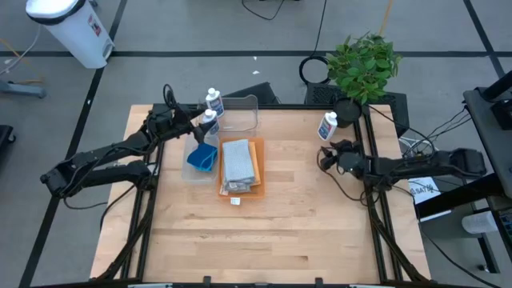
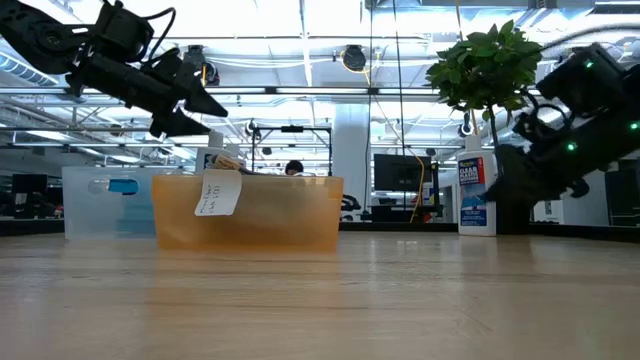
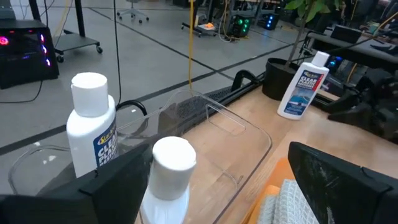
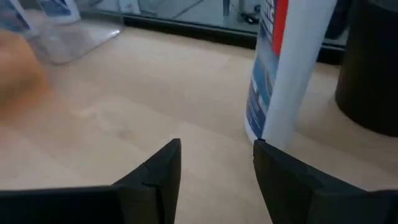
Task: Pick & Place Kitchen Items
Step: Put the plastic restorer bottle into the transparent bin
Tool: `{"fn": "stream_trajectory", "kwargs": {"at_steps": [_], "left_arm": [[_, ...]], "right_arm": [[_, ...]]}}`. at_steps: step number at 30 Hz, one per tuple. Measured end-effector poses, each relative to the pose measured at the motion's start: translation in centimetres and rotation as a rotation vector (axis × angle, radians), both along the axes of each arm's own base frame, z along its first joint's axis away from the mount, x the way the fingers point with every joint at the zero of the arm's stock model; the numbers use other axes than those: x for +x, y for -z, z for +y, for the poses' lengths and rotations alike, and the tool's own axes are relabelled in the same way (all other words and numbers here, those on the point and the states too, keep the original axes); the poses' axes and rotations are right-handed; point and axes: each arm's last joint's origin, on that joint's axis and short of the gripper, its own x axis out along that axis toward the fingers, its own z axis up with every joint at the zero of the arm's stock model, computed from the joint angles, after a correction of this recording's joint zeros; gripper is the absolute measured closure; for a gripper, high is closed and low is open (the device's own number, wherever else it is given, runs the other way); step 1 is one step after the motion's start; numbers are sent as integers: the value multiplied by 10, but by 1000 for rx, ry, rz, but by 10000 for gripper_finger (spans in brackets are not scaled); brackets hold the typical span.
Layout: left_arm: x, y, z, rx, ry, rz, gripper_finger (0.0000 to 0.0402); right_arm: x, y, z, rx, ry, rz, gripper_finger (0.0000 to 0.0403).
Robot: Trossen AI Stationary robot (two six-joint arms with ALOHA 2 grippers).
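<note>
Left gripper, jaws spread wide and empty, straddles a white bottle standing in the clear tub. Closing off-centre could topple it against the neighbouring bottle. Right gripper moves part-open, empty, near a third bottle.

Your left pincer hangs raised over the desk's far left part, its fingers spread wide with nothing between them. Your right pincer is low at the right side, fingers parted and empty.
</note>
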Motion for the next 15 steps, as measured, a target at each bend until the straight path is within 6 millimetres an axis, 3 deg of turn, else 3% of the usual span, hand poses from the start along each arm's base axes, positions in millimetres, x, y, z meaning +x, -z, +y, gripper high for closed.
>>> {"fn": "stream_trajectory", "kwargs": {"at_steps": [5,15], "left_arm": [[0,0,0,1,2,-2,20],[3,-1,-3,5,19,-7,27]], "right_arm": [[1,0,-13,-5,66,-15,234],[8,0,-34,-1,38,-67,234]]}}
